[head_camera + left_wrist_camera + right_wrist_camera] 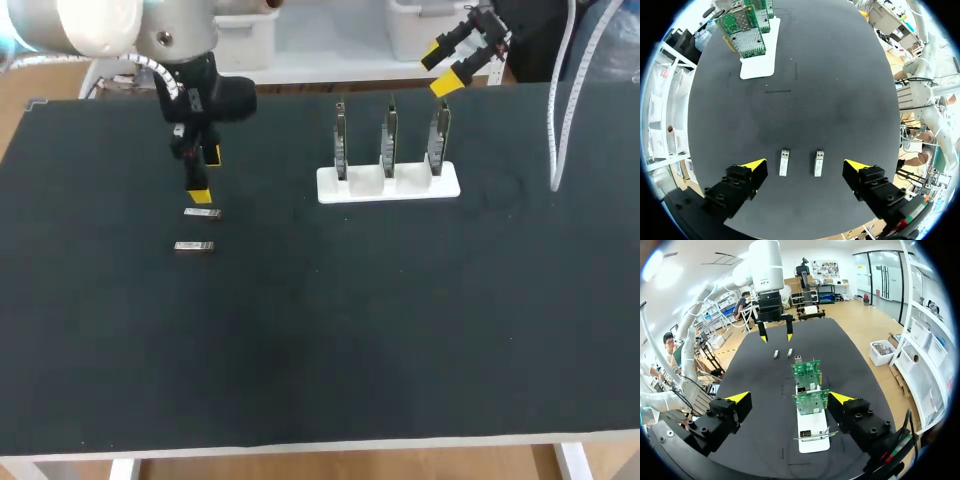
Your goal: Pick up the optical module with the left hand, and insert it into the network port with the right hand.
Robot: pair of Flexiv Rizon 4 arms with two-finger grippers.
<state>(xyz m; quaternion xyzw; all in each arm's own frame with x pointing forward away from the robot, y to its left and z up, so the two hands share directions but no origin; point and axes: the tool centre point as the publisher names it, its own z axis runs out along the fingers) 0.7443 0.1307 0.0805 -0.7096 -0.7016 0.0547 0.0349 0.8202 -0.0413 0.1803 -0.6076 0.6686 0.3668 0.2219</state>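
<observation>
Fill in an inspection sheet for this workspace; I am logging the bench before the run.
Surface: black matte tabletop.
Job's things: one small silver optical module and a second optical module lie flat, side by side, apart; white stand holds three green network cards upright.
Clutter: nothing seen.
Grippers: left gripper open, above the modules, touching neither; right gripper open, empty, raised beside the stand.
Cables: one white cable hangs over the table's right part.
Surroundings: nothing seen reaching over the table.
</observation>
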